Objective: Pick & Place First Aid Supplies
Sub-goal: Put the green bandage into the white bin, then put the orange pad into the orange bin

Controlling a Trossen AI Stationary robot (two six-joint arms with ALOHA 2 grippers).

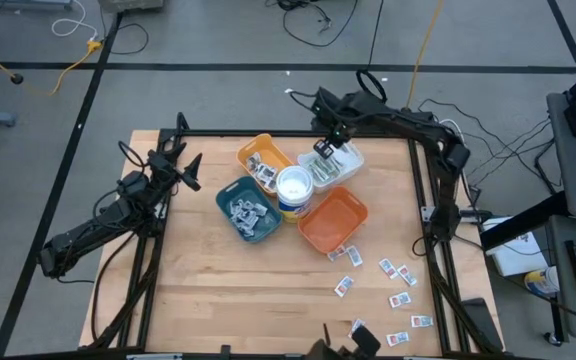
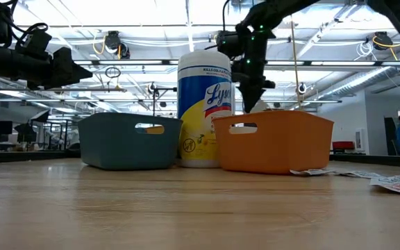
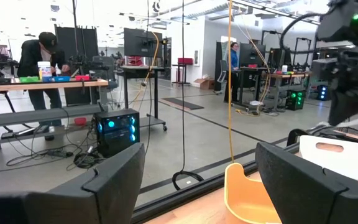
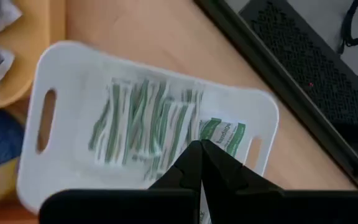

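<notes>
Your right claw (image 4: 199, 163) hangs directly over the white tray (image 4: 61, 62) at the far side of the counter (image 1: 248, 290), its fingers pressed together on a green-white packet, which shows at their tips. Straight below lies the pile of green-white strips (image 4: 145, 127), which covers only the middle of the tray floor; most strips run roughly parallel across the tray's short side, and one green-marked packet (image 4: 224, 134) hangs above them in the claw's fingertips. That is the relation to watch: the claw holds that packet over the pile, so any descent brings the packet down onto it.

The loose packets (image 1: 400, 272) still to be sorted lie scattered on the near right part of the counter, well apart from the claw and on the right arm's own side. To reach them you swing back toward you, past the orange tray (image 1: 334, 219), which sits between the white tray and the scatter. I judge the air above the orange tray free; the white tub (image 1: 294, 187) stands just beside the claw on its inner side, so lift before swinging.

Your left claw (image 3: 197, 180) waits with fingers wide apart and empty, high off the left edge of the counter, farther from the scatter than the right one; the yellow tray (image 1: 266, 160) and the teal tray (image 1: 249, 208) lie between it and the centre
</notes>
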